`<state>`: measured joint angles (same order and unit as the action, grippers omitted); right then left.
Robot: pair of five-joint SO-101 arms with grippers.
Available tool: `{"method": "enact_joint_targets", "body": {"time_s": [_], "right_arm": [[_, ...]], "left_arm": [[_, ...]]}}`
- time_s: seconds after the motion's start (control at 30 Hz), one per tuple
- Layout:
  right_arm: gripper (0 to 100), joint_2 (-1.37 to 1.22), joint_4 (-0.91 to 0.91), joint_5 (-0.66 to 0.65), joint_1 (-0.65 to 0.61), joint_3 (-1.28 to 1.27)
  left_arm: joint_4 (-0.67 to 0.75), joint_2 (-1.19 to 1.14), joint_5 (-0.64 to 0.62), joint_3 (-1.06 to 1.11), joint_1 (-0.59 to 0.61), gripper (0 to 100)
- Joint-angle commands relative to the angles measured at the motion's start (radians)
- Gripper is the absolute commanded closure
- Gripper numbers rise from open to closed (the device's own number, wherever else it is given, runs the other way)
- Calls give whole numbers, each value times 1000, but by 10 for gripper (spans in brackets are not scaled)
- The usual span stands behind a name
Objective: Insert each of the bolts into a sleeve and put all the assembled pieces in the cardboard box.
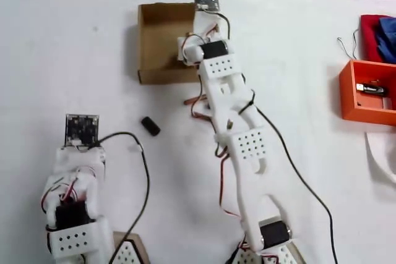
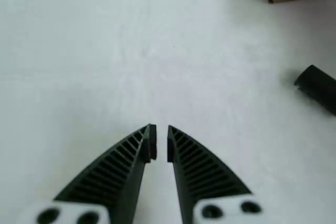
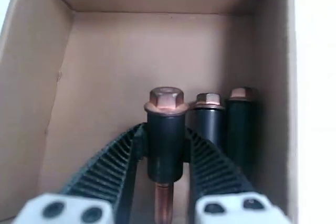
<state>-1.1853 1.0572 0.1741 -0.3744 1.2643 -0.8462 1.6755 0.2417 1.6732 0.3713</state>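
One white table (image 1: 74, 60), with open room on all sides of the cardboard box (image 1: 143, 41). Right gripper (image 3: 165, 142) is over the box's inside, jaws clamped on a sleeved bolt (image 3: 166, 124), just beside two assembled pieces (image 3: 210, 121) near one side wall. Left gripper (image 2: 158, 142): jaws almost closed, empty, over bare table. Loose sleeve (image 1: 150, 126) lies between it and the box, apart from both.

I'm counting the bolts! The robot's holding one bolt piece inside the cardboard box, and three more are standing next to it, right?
Not three, two. In the right wrist view, just two assembled pieces stand beside the held piece in the right gripper, inside the cardboard box.
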Motion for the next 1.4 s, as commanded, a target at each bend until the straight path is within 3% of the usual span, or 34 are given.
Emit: {"method": "enact_joint_targets", "body": {"time_s": [0.0, 1.23, 1.37], "right_arm": [[976, 21, -28, 11, -8, 58], [974, -45, -62, 11, -10, 52], [921, -47, -56, 11, -10, 52]], "left_arm": [[-6, -8, -5, 27, -8, 936], [-6, -8, -5, 27, -8, 936], [-6, -8, -5, 27, -8, 936]]}}
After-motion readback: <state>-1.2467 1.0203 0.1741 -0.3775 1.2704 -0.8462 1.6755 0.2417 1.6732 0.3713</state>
